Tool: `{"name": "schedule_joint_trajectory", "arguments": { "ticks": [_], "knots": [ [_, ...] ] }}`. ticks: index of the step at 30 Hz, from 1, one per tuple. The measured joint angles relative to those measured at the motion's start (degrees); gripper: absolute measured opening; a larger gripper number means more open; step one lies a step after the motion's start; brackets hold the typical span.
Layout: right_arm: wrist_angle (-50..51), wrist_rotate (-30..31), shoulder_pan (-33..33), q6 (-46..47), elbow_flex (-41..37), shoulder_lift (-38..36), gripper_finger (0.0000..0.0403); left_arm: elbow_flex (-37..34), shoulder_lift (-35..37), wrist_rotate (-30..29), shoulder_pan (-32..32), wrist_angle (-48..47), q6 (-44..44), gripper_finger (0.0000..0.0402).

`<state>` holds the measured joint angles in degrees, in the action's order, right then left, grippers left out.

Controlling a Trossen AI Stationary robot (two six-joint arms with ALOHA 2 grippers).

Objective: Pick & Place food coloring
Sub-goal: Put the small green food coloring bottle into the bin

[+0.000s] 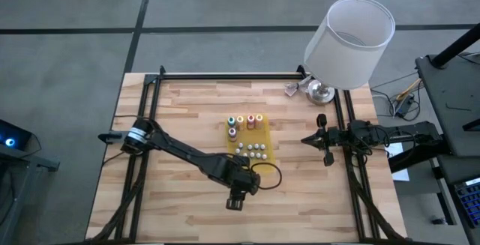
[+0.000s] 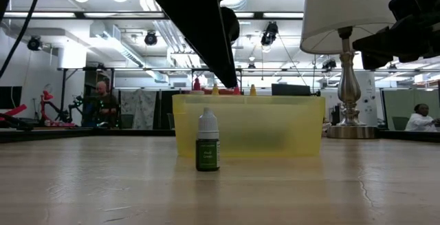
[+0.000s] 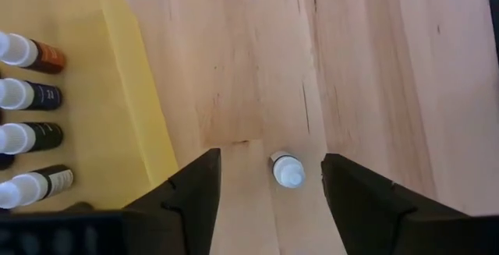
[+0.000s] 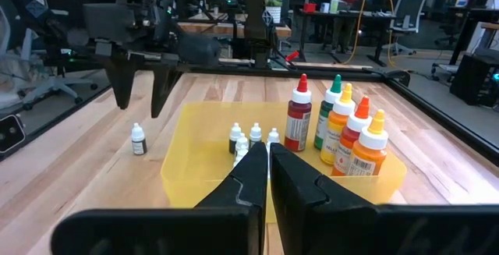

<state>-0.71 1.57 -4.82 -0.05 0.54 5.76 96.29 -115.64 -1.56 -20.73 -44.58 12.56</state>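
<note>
One small food coloring bottle [image 2: 207,143], dark green with a white cap, stands upright on the wooden table, on the near side of the yellow tray [image 2: 289,139]. My left gripper [image 4: 140,105] hangs open just above the bottle [image 4: 138,140]. Its fingers point steeply down on either side of the bottle [image 3: 287,169] and do not touch it. In the high view the gripper [image 1: 235,201] hides the bottle. Several more small bottles [image 3: 27,95] lie in the tray. My right gripper [image 1: 324,138] waits shut at the table's right edge.
The tray [image 1: 264,138] also holds several taller squeeze bottles [image 4: 343,126] in red, green, orange and yellow. A lamp with a white shade [image 1: 349,43] stands at the far right corner. A black cable loop [image 1: 268,174] lies beside the left wrist. People sit in the room beyond the table.
</note>
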Motion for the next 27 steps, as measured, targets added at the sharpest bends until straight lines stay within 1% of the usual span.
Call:
{"name": "schedule_joint_trajectory", "arguments": {
  "ticks": [6,12,18,27],
  "knots": [
    [0.0,0.0,0.0,0.0,0.0,0.0,0.0009,0.0,-1.6,0.2,-0.1,-0.2,-0.3,0.0194],
    [0.0,0.0,0.0,0.0,0.0,0.0,0.0009,-0.1,-3.9,3.0,-0.4,0.0,-0.6,0.0194],
    [0.0,0.0,0.0,0.0,0.0,0.0,0.0009,0.0,-4.6,3.2,-0.7,0.5,-0.7,0.0194],
    [0.0,0.0,0.0,0.0,0.0,0.0,0.0009,0.0,-4.6,3.2,-0.7,0.2,-0.8,0.0174]
  ]
}}
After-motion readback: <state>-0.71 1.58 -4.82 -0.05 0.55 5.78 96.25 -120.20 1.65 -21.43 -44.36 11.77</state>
